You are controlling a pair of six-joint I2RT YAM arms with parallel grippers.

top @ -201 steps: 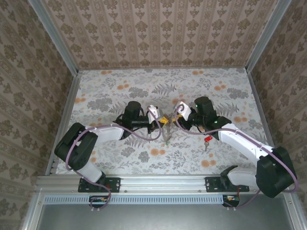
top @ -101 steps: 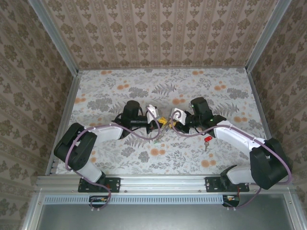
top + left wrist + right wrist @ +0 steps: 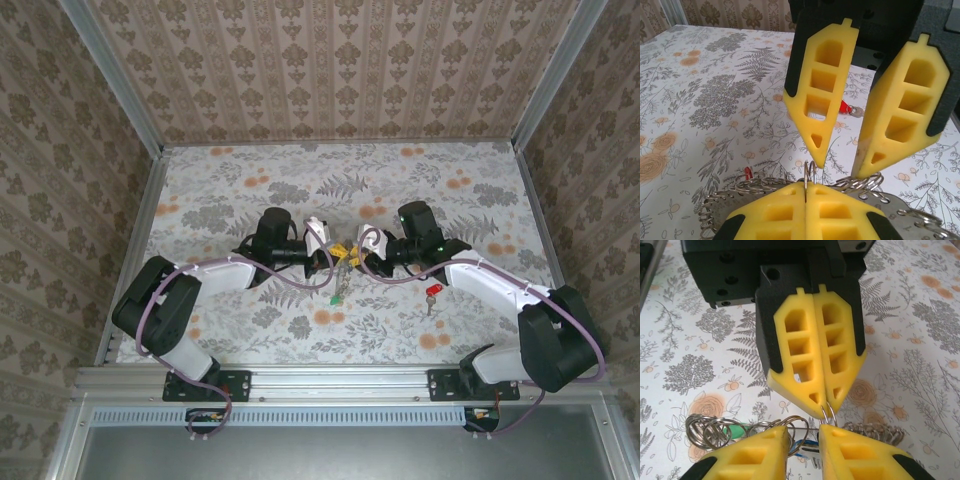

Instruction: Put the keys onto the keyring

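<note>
On the floral table (image 3: 230, 190), the left gripper (image 3: 805, 192), fingers pressed together, pinches a wire loop of the keyring (image 3: 765, 182) mid-table, the right gripper (image 3: 840, 165) faces it tip to tip with fingers slightly parted, a green key (image 3: 735, 431) and a blue key (image 3: 800, 446) sit among the coils, and a red key (image 3: 433, 293) lies apart beside the right arm (image 3: 500, 290).

a robot test cell of the laboratory kind. a left arm (image 3: 215, 275) and a right arm (image 3: 500, 290) are bolted to an aluminium rail (image 3: 340, 385) at the near edge of a floral-covered table (image 3: 220, 180), boxed in by patterned wall panels (image 3: 330, 70) set in metal posts (image 3: 110, 75).
</note>
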